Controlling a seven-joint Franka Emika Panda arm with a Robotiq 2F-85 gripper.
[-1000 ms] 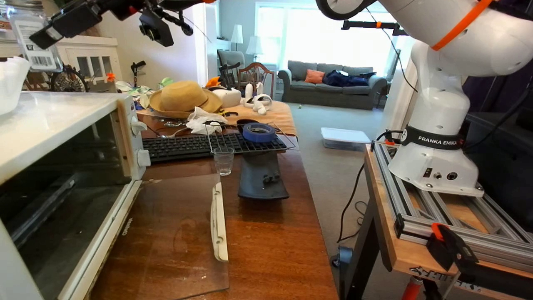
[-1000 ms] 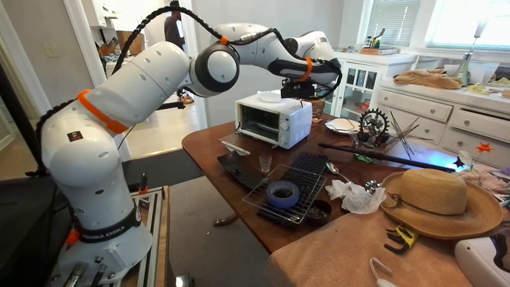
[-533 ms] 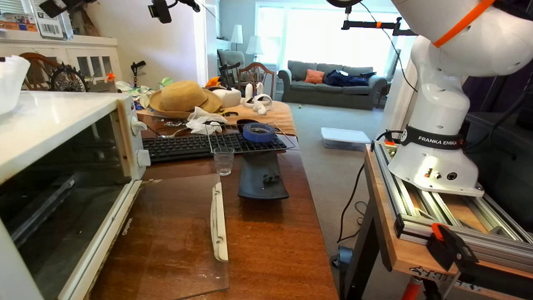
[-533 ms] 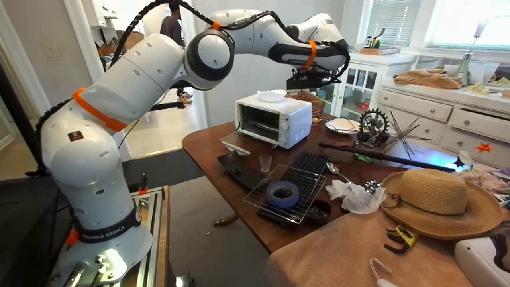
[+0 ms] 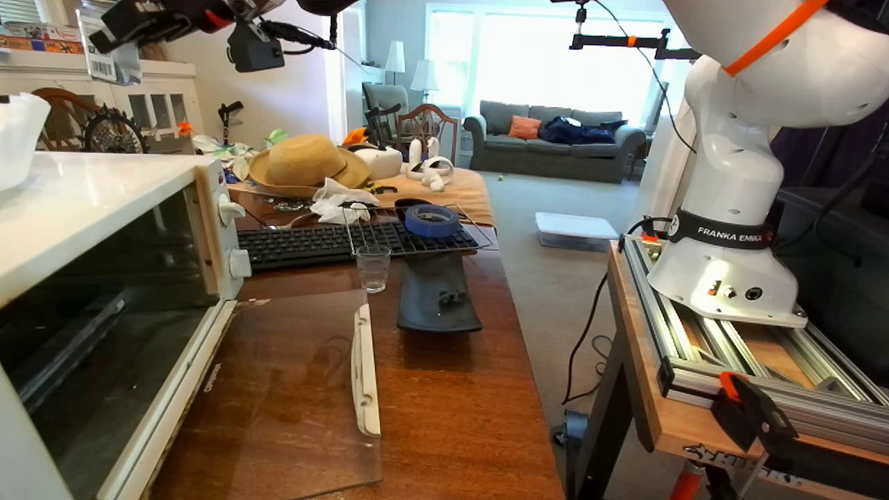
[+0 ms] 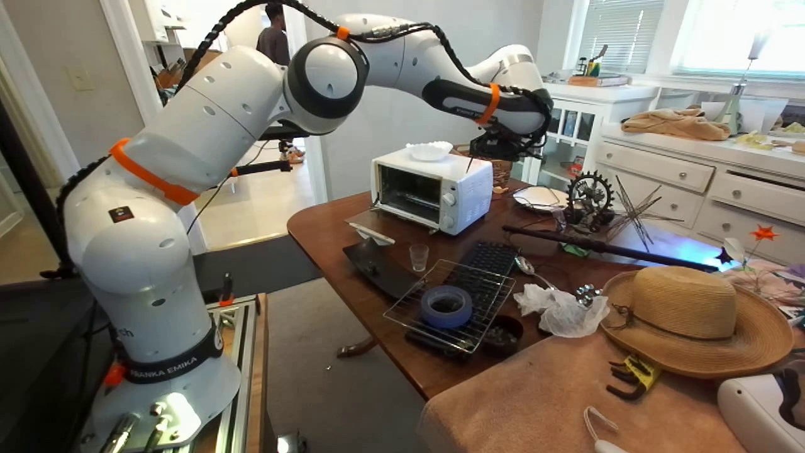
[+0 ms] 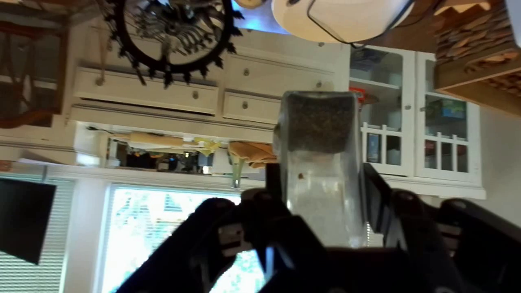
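Since half a second ago I have lowered my tool (image 7: 322,179) a little, as both exterior views show, and the clear jar (image 7: 320,162) has come down with it. My tool grips the jar from both sides, holding it in the air, higher than the top of the white toaster oven (image 6: 449,165); whether it is directly over the oven or off to one side, I cannot tell. One end of the jar looks dark brown. A white bowl (image 6: 429,151) sits on the oven and a basket (image 6: 502,171) near it. The oven's glass door (image 5: 292,389) is lowered over the desk (image 5: 458,417). Farther along are a glass tumbler (image 5: 374,267) and a dark curved tray (image 5: 430,281), then a wire rack (image 6: 492,316) lying across the keyboard (image 6: 494,255) and bearing a roll of blue tape (image 6: 446,322). Past them rests a straw hat (image 6: 685,302). Well away from the desk I see white cabinets (image 6: 654,173), a standing person (image 6: 275,41) and a grey sofa (image 5: 549,158) before a bright window (image 5: 549,55).
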